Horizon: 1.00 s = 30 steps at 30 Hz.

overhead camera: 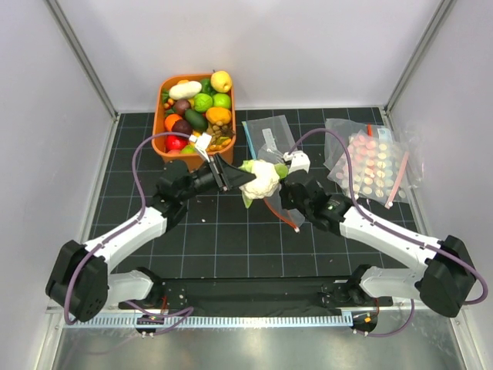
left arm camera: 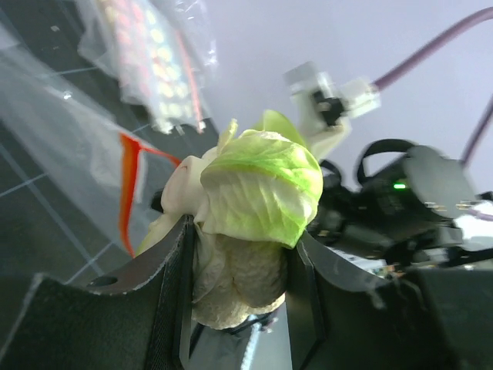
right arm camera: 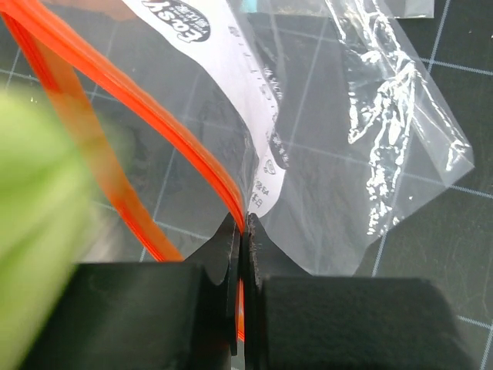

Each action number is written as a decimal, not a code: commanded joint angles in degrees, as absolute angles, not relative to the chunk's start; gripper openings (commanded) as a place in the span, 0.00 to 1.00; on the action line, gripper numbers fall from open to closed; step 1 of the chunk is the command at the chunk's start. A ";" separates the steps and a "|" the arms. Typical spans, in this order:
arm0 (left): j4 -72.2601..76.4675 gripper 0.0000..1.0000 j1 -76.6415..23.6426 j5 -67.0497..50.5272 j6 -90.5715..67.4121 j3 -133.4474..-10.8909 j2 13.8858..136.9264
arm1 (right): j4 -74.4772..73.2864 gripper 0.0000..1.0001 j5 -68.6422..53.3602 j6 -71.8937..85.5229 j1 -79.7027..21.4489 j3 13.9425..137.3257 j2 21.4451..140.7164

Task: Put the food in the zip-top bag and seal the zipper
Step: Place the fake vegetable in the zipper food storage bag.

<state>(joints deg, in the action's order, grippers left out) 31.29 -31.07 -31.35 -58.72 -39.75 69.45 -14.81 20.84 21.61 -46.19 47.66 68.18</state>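
Cauliflower (overhead camera: 263,179), white with green leaves, hangs above the middle of the surface (overhead camera: 231,243). The left pincer (overhead camera: 245,177) grasps it. In the left wrist view the two dark fingers (left arm camera: 173,297) press on its pale underside from either side, and the leaves (left arm camera: 262,181) stand up beyond the fingertips.

Just right of it is the bag (overhead camera: 271,153), clear and crinkly, raised off the surface. Its zipper (overhead camera: 286,220) shows from above as a thin orange-red line running near and right, below the cauliflower. The right pincer (overhead camera: 291,193) is clenched on that zipper. In the right wrist view the black jaws are pressed together with one orange strip (right arm camera: 181,150) pinched between them. The second strip (right arm camera: 85,131) bows away to the left, so the mouth gapes. The bag's clear film (right arm camera: 370,146), with a white printed band, spreads to the right over the dark grid. A green blur (right arm camera: 38,231) fills the left edge of that view. I cannot tell whether the cauliflower touches the bag.

More toy food (overhead camera: 202,102) is piled in an orange basket (overhead camera: 159,116) at the far left: yellow, green, white, orange, purple and red pieces. A flat bag (overhead camera: 262,127) with a blue edge lies on the surface just right of the basket, far of the cauliflower. At the far right lies a disc bag (overhead camera: 373,166), clear and full of pink and orange discs, well apart from the basket.
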 commanded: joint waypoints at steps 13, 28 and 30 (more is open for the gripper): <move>24.70 0.17 -32.61 -29.26 -54.32 -41.21 71.27 | -4.92 0.01 19.69 24.79 -44.82 46.67 62.32; 6.77 0.11 -34.63 -15.91 -47.29 -47.20 73.74 | -2.38 0.01 11.70 22.77 -44.82 46.14 62.22; 6.42 0.08 -34.63 -15.21 -47.63 -47.20 73.48 | -2.29 0.01 8.28 22.59 -44.74 46.75 64.24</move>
<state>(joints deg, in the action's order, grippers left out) 8.21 -34.50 -19.07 -49.15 -44.58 75.90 -5.87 13.80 23.59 -44.66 45.10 62.72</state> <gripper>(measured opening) 0.444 0.042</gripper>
